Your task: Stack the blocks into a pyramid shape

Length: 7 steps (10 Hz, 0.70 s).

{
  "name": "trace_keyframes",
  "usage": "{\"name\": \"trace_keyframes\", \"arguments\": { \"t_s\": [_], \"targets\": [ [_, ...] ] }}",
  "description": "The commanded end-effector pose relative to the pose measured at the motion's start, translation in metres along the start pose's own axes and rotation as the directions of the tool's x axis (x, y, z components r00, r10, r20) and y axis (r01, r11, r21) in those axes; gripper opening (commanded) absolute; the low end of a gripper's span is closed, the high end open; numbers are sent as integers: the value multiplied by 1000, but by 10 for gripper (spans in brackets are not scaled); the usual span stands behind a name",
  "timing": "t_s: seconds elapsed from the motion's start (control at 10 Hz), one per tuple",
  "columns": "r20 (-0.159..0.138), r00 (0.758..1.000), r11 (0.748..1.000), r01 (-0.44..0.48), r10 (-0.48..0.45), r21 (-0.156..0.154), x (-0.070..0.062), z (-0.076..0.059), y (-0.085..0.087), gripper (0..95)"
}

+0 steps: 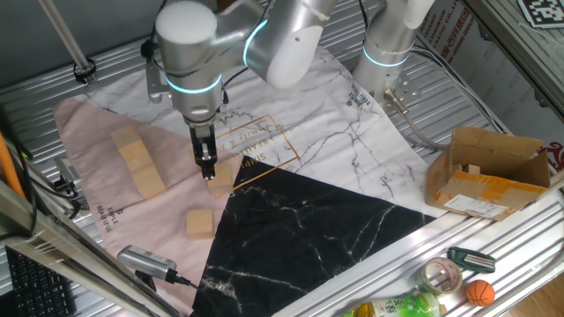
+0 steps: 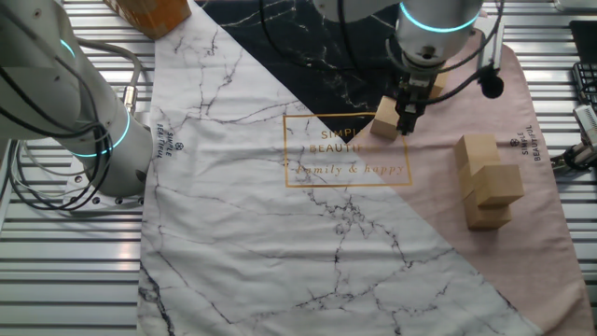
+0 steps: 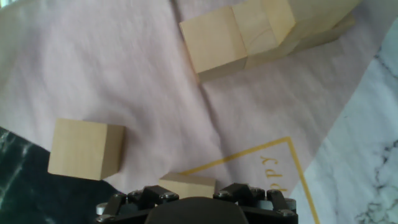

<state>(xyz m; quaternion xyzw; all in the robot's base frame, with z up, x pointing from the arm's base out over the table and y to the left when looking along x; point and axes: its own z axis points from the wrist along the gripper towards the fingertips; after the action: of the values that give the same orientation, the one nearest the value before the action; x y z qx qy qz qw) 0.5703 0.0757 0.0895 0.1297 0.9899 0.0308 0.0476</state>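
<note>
Table is ribbed aluminium slats [image 1: 493,255], covered by a cloth mat [image 1: 352,150] in 3 zones: pink at left of one fixed view, white marble in the upper middle, black marble at lower centre. Gold frame with lettering [image 1: 264,150] printed near mat centre.

Gripper [image 1: 207,169] hangs from the silver arm at centre of one fixed view, fingers pointing down, right at a wooden block [image 1: 222,176] on the pink/gold-frame edge. In the other fixed view the gripper [image 2: 408,117] sits at upper right with that block [image 2: 386,119] just beside its fingers. Hand view shows the same block [image 3: 188,185] at bottom centre, right at the gripper body [image 3: 198,208]; fingertips not visible, so cannot tell if the fingers are spread or pinching.

Stacked group of blocks [image 1: 139,165] sits at left on pink cloth, in a row with some on top; exact count unclear. Same group at right of the other fixed view [image 2: 487,182] and top right of hand view [image 3: 249,34]. 1 loose block [image 1: 200,224] lies lower left, near the black zone; seen at left in hand view [image 3: 84,149].

Open cardboard box [image 1: 489,172] at right on the slats. Tape roll [image 1: 443,276], small orange ball [image 1: 479,292], green bottle [image 1: 397,308] along the lower right edge. Robot base [image 2: 75,112] at left of the other fixed view. Silver cylindrical device with cable [image 1: 145,261] at lower left.
</note>
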Motion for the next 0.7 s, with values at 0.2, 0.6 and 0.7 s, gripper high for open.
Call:
{"name": "trace_keyframes", "arguments": {
  "t_s": [0.2, 0.6, 0.7],
  "targets": [
    [-4, 1000, 1000, 1, -1, 5, 4, 2, 6, 760],
    [-25, 1000, 1000, 1, -1, 8, 5, 7, 5, 760],
    [-27, 1000, 1000, 1, -1, 9, 5, 7, 5, 760]
  ]
}}
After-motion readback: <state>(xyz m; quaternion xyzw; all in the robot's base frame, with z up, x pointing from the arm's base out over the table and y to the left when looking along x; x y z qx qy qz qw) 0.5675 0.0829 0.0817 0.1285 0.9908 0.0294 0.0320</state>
